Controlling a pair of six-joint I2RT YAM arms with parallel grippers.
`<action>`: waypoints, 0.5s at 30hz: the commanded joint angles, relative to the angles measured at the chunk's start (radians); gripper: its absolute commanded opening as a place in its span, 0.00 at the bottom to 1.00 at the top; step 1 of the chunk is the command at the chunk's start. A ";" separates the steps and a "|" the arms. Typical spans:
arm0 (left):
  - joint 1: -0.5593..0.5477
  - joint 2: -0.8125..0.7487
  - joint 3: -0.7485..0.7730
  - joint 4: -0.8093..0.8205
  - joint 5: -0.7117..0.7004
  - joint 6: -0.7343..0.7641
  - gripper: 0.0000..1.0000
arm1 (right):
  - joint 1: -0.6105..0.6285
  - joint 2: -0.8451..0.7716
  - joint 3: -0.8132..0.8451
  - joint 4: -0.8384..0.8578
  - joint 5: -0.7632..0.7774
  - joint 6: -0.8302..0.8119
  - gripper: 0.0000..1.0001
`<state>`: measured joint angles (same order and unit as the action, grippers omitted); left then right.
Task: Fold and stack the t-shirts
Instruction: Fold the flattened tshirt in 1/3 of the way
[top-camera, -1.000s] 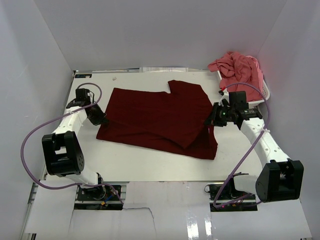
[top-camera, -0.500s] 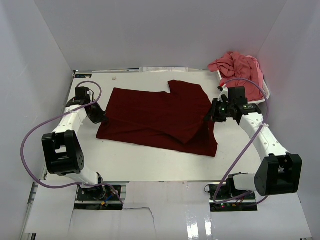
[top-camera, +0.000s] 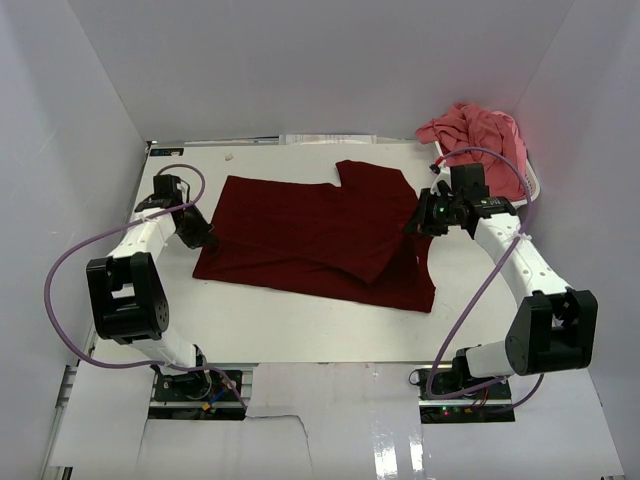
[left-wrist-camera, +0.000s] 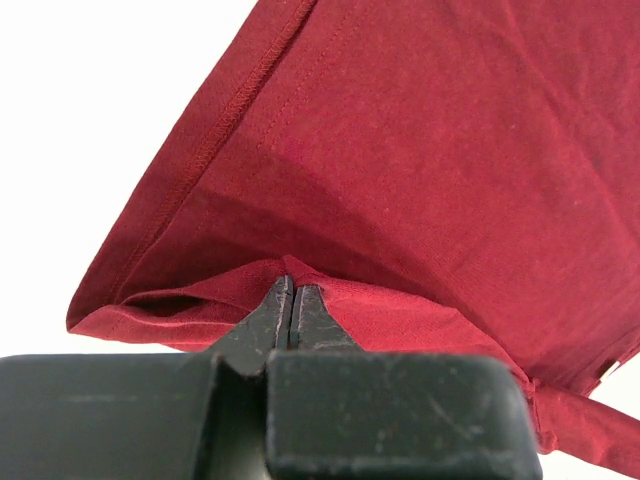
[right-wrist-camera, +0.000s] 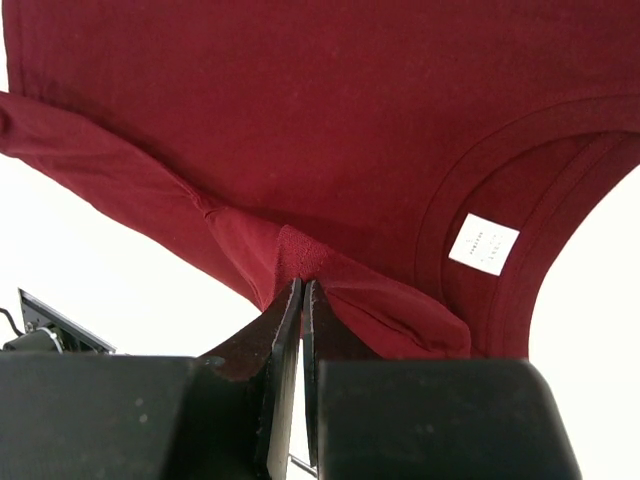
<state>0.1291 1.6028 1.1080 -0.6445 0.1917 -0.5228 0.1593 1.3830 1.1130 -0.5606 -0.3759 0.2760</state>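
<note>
Left of the basket (top-camera: 533, 183), on the table (top-camera: 300, 335), the maroon shirt (top-camera: 310, 235) lies spread out. Its long axis runs from side to side, one end toward the basket and the other end away from it. The neck end points to the basket. On that side a part of the cloth is folded over the body, with a slanting edge. The pink shirt (top-camera: 480, 135) is a crumpled heap over the basket, apart from the maroon one. The right gripper (top-camera: 416, 225) is at the shirt end nearest the basket, and its jaws are pressed together on a small ridge of maroon cloth. The left gripper (top-camera: 205, 238) is at the end farthest from the basket, clamped on a pinch of the cloth in the same way. The right wrist view best shows the round neckline (right-wrist-camera: 520, 130) and a small white label (right-wrist-camera: 484, 244) inside it. Only the left wrist view shows the stitched edge (left-wrist-camera: 240, 100) and the cloth lifted a little at the pinch. From above, both pinches are too small to see clearly.
</note>
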 joint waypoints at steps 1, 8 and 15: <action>0.006 0.017 0.042 0.034 0.009 0.009 0.00 | 0.005 0.024 0.053 0.059 -0.001 -0.011 0.08; 0.006 0.069 0.084 0.063 0.054 0.001 0.00 | 0.005 0.106 0.116 0.126 0.003 0.009 0.25; 0.004 0.043 0.127 0.068 0.052 -0.008 0.98 | 0.022 0.068 0.102 0.185 0.057 0.019 0.98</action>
<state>0.1291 1.6978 1.1831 -0.6010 0.2382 -0.5243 0.1650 1.5131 1.2049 -0.4484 -0.3454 0.2882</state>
